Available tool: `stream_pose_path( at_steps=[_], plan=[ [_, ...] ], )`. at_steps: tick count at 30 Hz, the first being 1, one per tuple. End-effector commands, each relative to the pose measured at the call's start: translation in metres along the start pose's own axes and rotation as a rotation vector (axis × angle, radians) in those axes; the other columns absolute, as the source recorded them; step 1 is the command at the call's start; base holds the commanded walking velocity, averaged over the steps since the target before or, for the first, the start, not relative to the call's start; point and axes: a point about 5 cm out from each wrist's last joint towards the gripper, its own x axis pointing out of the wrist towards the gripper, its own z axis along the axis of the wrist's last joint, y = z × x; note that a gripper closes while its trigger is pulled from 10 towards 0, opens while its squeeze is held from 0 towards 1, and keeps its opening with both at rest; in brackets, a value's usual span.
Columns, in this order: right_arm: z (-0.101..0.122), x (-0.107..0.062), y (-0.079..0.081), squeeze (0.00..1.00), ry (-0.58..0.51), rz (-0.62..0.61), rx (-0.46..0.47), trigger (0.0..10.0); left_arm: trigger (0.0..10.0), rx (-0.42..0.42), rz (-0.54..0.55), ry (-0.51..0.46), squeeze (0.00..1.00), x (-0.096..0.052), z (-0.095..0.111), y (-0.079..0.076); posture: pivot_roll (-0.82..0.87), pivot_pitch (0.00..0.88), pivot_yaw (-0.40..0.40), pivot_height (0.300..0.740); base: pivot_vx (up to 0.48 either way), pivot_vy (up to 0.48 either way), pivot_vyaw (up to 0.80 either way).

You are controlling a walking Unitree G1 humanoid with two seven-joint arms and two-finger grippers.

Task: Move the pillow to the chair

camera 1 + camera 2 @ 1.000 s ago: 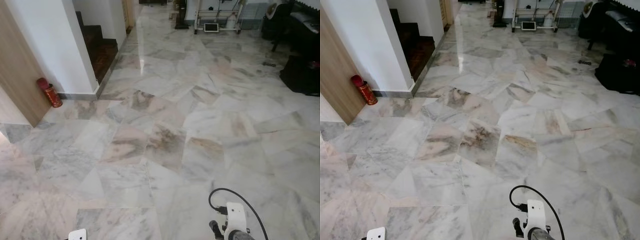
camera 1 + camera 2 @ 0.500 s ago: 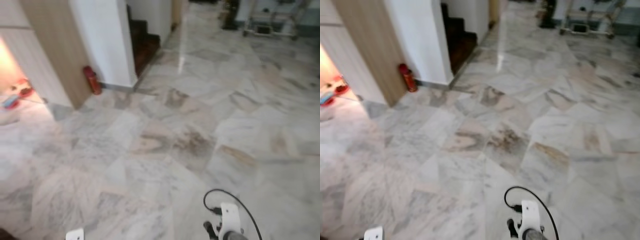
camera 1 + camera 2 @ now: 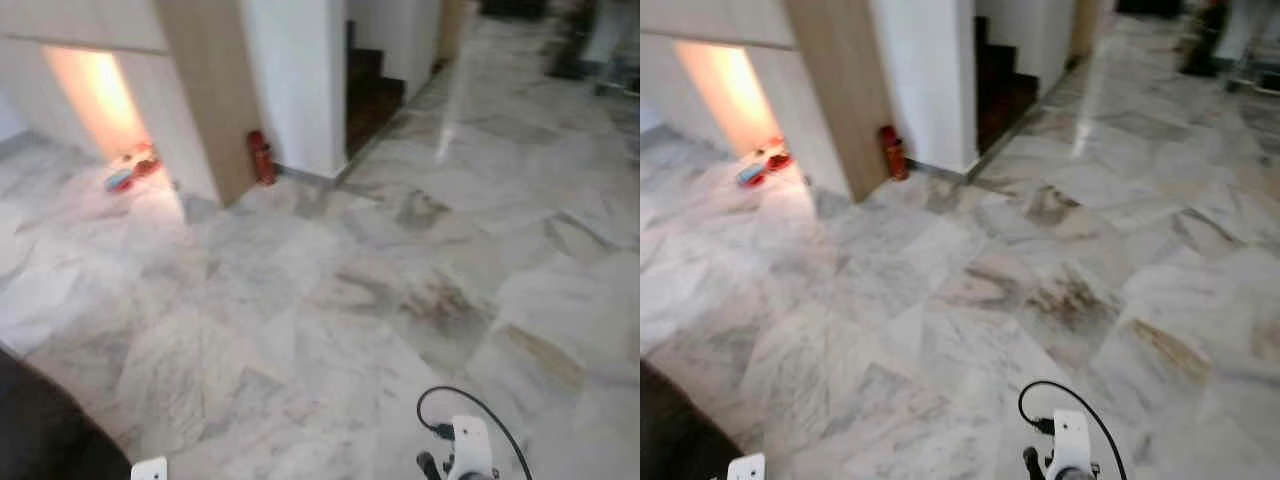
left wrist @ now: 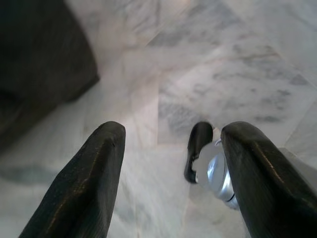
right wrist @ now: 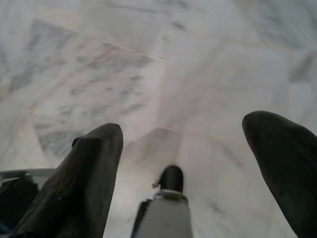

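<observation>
Looking down, we face a glossy marble floor (image 3: 330, 300) of irregular grey, white and tan slabs, blurred by our walking. A wood-grain panel (image 3: 215, 90) stands beside a smooth white wall (image 3: 295, 80), and a small red cylinder (image 3: 261, 157) sits at their foot on the floor. Left of the panel, a warm-lit recess (image 3: 95, 90) holds small red and blue things (image 3: 128, 172) too blurred to name. Dark steps (image 3: 372, 95) rise beyond the white wall. A dark, rounded, soft-looking mass (image 3: 45, 435) fills the lower left corner; we cannot tell whether it is the pillow or the chair. Our left tool (image 4: 171, 183) hangs over bare marble near that dark mass, its matte black fingers (image 4: 84, 188) apart and holding nothing. Our right tool (image 5: 193, 173) also hangs above the floor, fingers (image 5: 79, 183) spread wide, empty.
</observation>
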Motion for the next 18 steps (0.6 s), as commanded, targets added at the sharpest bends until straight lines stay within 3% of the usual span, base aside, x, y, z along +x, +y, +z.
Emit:
stream_pose_path(
  at_steps=[1,18],
  plan=[
    [0.0033,0.0010,0.0063,0.00,-0.008,0.019,-0.006,10.0,10.0,-0.004,0.011,0.020,0.00,-0.0012,-0.0041,0.0038,-0.01,0.000,0.034,0.740,0.000,0.000,0.56],
    [0.0045,0.0010,0.0059,0.00,-0.009,0.027,-0.024,10.0,10.0,-0.005,0.012,0.025,0.00,-0.0013,-0.0047,0.0042,-0.02,0.000,0.031,0.740,0.000,0.000,0.57]
  ],
)
